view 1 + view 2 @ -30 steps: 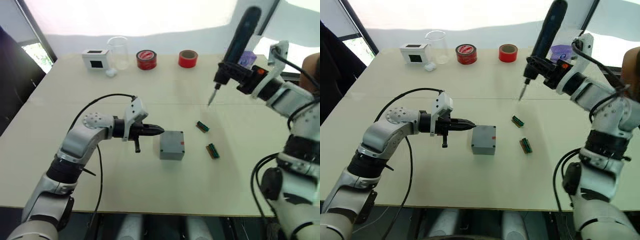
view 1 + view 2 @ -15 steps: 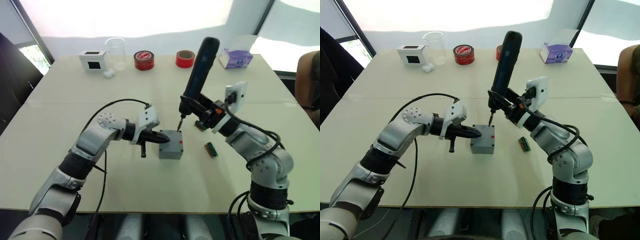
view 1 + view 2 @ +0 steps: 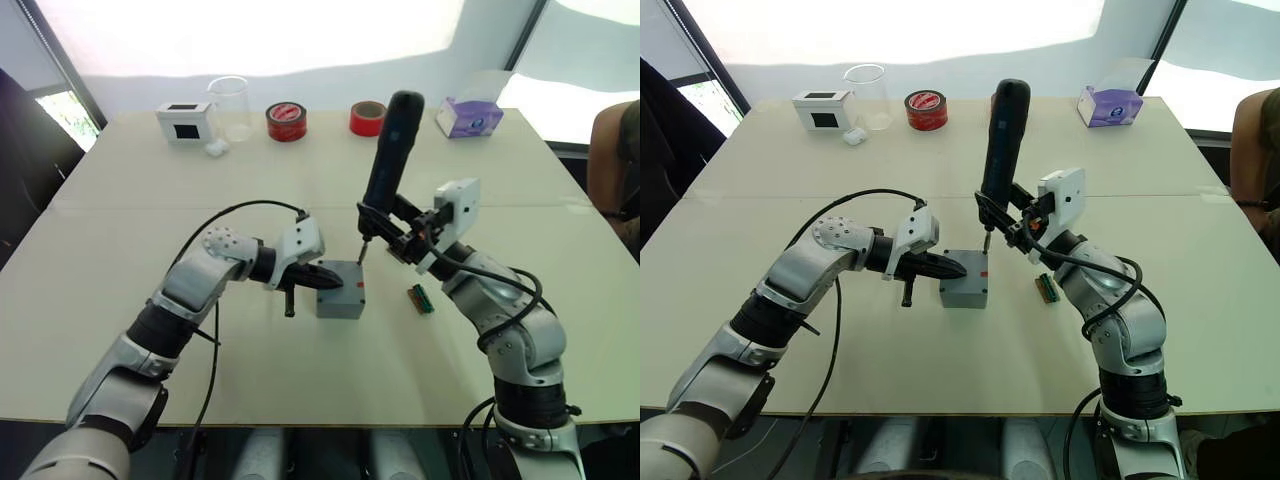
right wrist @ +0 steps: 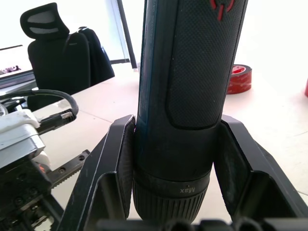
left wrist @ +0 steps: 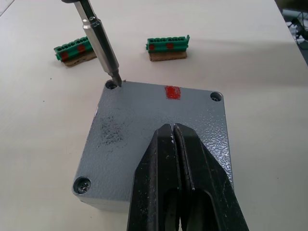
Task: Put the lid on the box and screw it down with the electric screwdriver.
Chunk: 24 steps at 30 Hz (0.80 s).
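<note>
Tabletop: electric screwdriver point(image 4: 185, 96) collar reads "Max".

1. I see a white box with a black screen point(image 3: 186, 119) at the upper left, a clear beaker point(image 3: 232, 103) just beside it.
2. Two red tape rolls point(image 3: 286, 121) point(image 3: 366, 117) sit along the top centre.
3. A purple tissue box point(image 3: 469, 116) is upper right.
4. Two green connector strips point(image 5: 167, 46) point(image 5: 73, 50) lie on the table point(image 3: 120, 240).
5. A black office chair point(image 4: 53, 45) stands in the background.

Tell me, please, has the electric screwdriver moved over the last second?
Yes. The right gripper has brought the electric screwdriver down and leftward, from above the green connector strips to the box corner.
</note>
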Tool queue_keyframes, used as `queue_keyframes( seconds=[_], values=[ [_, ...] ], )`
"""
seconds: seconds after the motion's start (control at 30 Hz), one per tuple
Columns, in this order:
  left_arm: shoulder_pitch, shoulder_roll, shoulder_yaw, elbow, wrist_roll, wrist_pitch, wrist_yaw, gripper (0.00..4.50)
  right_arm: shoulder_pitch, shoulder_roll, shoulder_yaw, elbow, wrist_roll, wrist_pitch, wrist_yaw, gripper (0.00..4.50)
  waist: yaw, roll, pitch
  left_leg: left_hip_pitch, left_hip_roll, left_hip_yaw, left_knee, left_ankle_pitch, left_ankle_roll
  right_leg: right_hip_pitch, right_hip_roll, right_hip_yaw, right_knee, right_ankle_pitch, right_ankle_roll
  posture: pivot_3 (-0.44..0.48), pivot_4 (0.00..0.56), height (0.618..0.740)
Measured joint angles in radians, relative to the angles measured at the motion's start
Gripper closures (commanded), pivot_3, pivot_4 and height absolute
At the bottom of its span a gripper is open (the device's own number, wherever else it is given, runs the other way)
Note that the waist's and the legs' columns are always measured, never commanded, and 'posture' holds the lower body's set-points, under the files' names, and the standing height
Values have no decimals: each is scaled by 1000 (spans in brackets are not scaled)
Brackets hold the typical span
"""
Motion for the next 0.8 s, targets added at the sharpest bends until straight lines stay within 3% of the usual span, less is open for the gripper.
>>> queue_keyframes(
  seconds=[0.5, 0.8],
  values=[
    [3, 0, 2, 0, -1, 13, -1, 4500, 44, -23, 56, 20, -61, -110, 38, 2754, 1, 0, 0, 3, 0, 0, 0, 0, 0, 3, 0, 0, 0, 0, 0, 0, 150, 740],
    [20, 0, 2, 2, 10, 12, -1, 4500, 69, -52, 114, 6, -136, -124, 28, 2754, 3, -6, -5, 21, 1, -1, -3, -2, 2, 21, 1, 0, -4, -2, -1, 0, 150, 740]
  ],
)
